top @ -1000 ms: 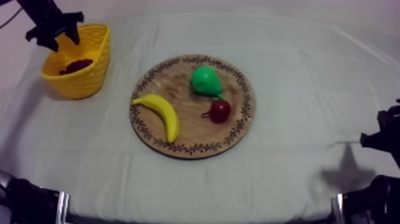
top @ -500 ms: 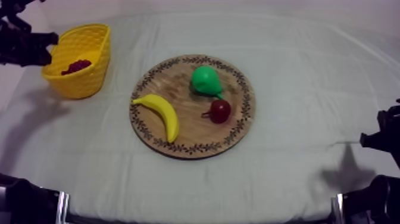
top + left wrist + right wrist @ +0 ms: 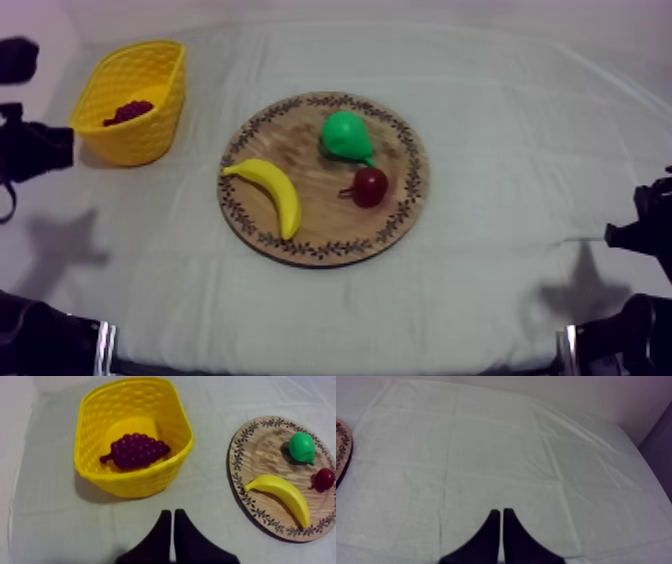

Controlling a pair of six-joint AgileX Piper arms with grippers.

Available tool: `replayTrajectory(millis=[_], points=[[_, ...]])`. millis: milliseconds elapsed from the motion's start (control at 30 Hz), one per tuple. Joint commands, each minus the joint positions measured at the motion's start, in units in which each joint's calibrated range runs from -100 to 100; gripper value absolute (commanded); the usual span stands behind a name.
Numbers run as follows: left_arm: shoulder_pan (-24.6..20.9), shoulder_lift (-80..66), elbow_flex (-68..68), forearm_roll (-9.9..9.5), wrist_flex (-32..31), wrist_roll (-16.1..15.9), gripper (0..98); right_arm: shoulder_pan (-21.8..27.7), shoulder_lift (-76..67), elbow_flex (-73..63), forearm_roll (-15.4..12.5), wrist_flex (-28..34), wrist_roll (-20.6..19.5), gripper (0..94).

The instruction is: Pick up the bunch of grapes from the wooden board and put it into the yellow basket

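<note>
A grey-white cloth covers the surface (image 3: 500, 90). The round wooden board (image 3: 330, 215) sits ahead and to the right of the left hand (image 3: 173, 515), well apart from it. The yellow basket (image 3: 131, 483) stands almost straight ahead of that hand and nearer than the board, with bare cloth between its wall and the fingertips.

On the board, the banana (image 3: 280, 493) lies along the rim nearest the left hand, curving across the wood.

The bunch of grapes (image 3: 134, 450) lies on the floor of the basket, not on the board. Its long axis runs crosswise to the way the left hand points. The stem end is turned away from the board and the rounded bulk toward it. The bunch is ahead of the hand and slightly to its left, apart from it, and the basket's near wall stands between the two.

The green pear (image 3: 302, 448) rests beyond the banana, farther from the left hand. The small red fruit (image 3: 324, 478) sits just beside the pear, toward the board's far side.

The left hand's two black fingers lie pressed together in a narrow wedge, gripping nothing, above the open cloth. The right hand (image 3: 501, 512) is closed on nothing in the same way. It sits over bare cloth at the other side of the surface, with the board's rim well off to its left.
</note>
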Motion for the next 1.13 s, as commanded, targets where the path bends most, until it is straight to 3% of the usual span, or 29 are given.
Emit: replayTrajectory(millis=[0, 167, 300, 433, 533, 767, 1100], points=[[0.07, -9.14, 8.69, -0.85, -5.65, -0.92, 0.0, 0.00, -0.02, -0.05, -0.01, -0.03, -0.03, 0.3], [0.45, -17.60, 16.47, -5.12, -9.49, 0.53, 0.0, 0.00, -0.02, -0.05, -0.01, -0.03, -0.03, 0.3], [0.75, -23.92, 21.93, -9.50, -10.37, 5.04, 0.0, 0.00, -0.02, -0.05, -0.01, -0.03, -0.03, 0.3], [0.95, -29.48, 25.43, -11.95, -9.47, 7.07, 0.0, 0.00, -0.02, -0.05, -0.01, -0.03, -0.03, 0.3], [1.28, -32.44, 26.06, -12.60, -8.69, 8.11, 0.0, 0.00, -0.02, -0.05, -0.01, -0.03, -0.01, 0.3], [3.41, -36.64, 26.42, -12.96, -8.14, 18.57, 0.0, 0.00, -0.02, -0.05, -0.01, -0.03, 0.01, 0.3], [4.06, -41.85, 28.35, -13.19, -11.00, 18.59, 0.0, 0.00, -0.02, -0.05, -0.01, -0.03, -0.02, 0.3]])
